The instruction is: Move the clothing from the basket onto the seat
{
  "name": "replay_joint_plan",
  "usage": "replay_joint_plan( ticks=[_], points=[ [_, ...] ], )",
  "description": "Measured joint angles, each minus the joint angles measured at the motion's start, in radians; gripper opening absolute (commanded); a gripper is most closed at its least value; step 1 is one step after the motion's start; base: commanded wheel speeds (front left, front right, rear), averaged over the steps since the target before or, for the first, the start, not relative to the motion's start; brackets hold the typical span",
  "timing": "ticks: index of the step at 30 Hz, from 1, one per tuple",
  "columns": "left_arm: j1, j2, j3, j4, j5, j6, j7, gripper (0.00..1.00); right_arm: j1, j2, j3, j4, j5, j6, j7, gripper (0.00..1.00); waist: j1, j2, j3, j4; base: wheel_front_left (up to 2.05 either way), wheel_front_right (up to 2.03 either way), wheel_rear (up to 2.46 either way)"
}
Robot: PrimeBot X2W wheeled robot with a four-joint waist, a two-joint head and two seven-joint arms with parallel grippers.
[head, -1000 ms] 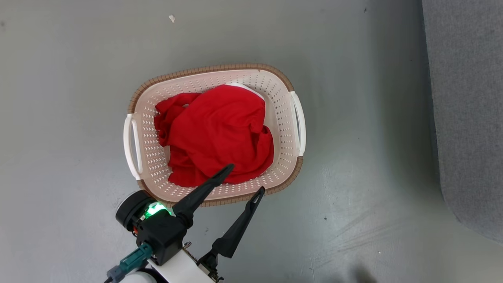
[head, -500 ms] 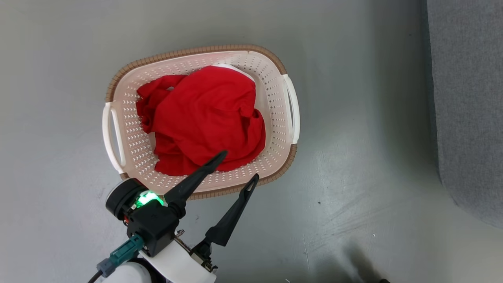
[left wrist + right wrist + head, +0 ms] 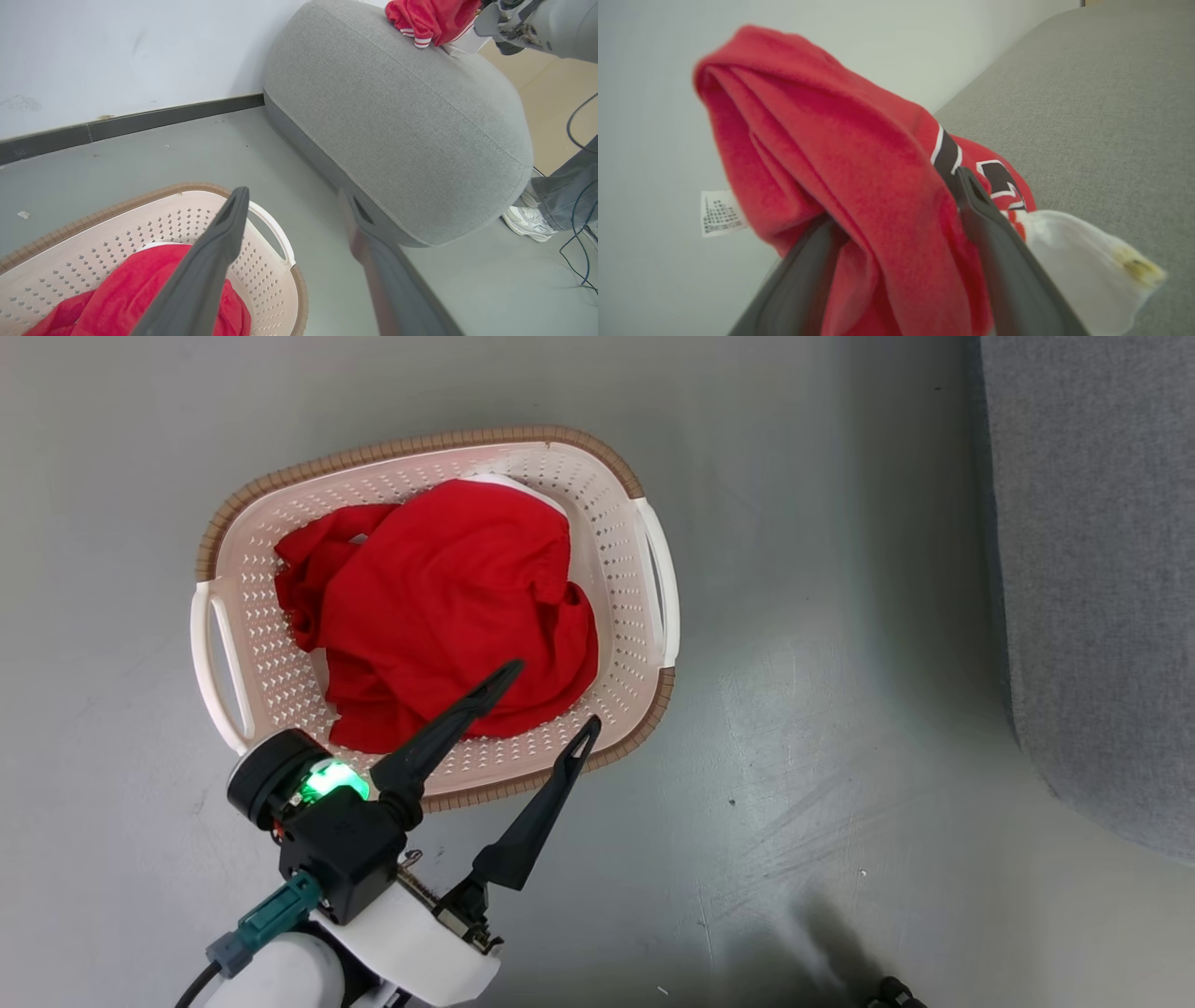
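A heap of red clothing (image 3: 439, 607) lies in the cream basket (image 3: 420, 443) on the floor. My left gripper (image 3: 556, 692) hangs open over the basket's near rim, with nothing between its fingers; the left wrist view has the basket (image 3: 93, 217) and clothing (image 3: 117, 298) below it. Another red garment with white trim (image 3: 859, 177) rests on the grey seat (image 3: 1087, 93). My right gripper (image 3: 894, 198) is open, its fingers spread on either side of that garment. The seat (image 3: 397, 116) bears this garment (image 3: 430, 18) at its far end.
The seat's edge (image 3: 1092, 569) runs along the right of the head view, with grey floor (image 3: 822, 709) between it and the basket. A person's shoe and trouser leg (image 3: 528, 221) stand by the seat's end, next to loose cables (image 3: 579, 196). A wall (image 3: 117, 60) is behind.
The whole head picture has shifted, so the camera moved: basket and seat edge sit further left in it. The left gripper stays open over the basket's near rim.
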Motion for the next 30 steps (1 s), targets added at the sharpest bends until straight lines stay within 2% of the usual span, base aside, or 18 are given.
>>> replay_joint_plan(
  ticks=[7,18,30],
  points=[
    [-0.029,-0.017,0.01,0.023,-0.003,0.0,-0.024,1.0,0.054,0.026,0.091,-0.003,0.022,0.0,-0.016,1.0,0.0,0.0,-0.025,-0.011,0.0,0.0,0.0],
    [-0.048,-0.029,0.063,0.113,-0.031,0.002,-0.051,1.0,0.232,0.142,0.23,-0.115,0.156,0.0,-0.034,1.0,0.0001,0.0,-0.087,-0.031,0.0,0.0,0.0],
    [-0.05,-0.045,0.066,0.189,-0.059,0.001,-0.086,1.0,0.422,0.151,0.28,-0.282,0.219,0.0,-0.041,1.0,0.0,0.0,-0.174,-0.063,0.0,0.0,0.0]
  ],
)
